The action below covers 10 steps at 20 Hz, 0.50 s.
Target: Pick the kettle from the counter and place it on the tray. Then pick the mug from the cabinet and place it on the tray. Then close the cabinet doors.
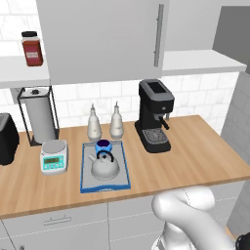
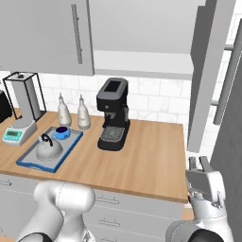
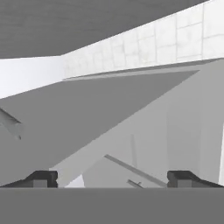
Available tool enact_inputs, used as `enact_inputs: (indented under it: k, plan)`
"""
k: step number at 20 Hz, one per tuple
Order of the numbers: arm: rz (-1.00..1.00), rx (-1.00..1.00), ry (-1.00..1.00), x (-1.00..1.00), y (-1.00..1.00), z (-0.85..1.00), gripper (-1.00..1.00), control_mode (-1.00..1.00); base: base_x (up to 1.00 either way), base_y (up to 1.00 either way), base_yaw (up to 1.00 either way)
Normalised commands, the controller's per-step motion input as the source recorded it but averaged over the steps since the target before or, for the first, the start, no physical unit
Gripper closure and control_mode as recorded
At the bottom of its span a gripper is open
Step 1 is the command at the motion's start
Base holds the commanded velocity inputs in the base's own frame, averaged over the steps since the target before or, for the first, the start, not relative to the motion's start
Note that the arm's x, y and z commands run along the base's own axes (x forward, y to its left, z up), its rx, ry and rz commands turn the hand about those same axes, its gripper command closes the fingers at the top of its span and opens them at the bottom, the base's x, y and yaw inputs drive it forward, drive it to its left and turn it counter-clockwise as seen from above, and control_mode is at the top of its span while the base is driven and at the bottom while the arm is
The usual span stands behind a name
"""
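Wall: you had white oblong tiles [image 1: 195, 93] behind the worktop.
Side wall: you saw grey tiling [image 1: 241, 112] at the right.
Drawers: you faced grey fronts [image 1: 58, 227] with small bar handles.
Light: you had even, soft light.

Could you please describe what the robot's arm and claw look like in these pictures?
The arm is glossy white, built of fat rounded segments with smooth curved shells. In the right base view, its hand is a boxy pale grey block ending in the claw, two short flat fingers. In the hand view the fingertips are small, dark and blocky. No cables or markings are visible.
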Motion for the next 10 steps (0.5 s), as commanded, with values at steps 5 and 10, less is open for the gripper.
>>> enact_inputs:
  k: [5,10]
  plan:
    - [-0.03,0.00,0.05,0.05,-0.40,0.30,-1.00,-1.00,0.00,0.00,0.00]
    - [-0.16,0.00,0.13,0.12,-0.07,0.54,-1.00,-1.00,0.00,0.00,0.00]
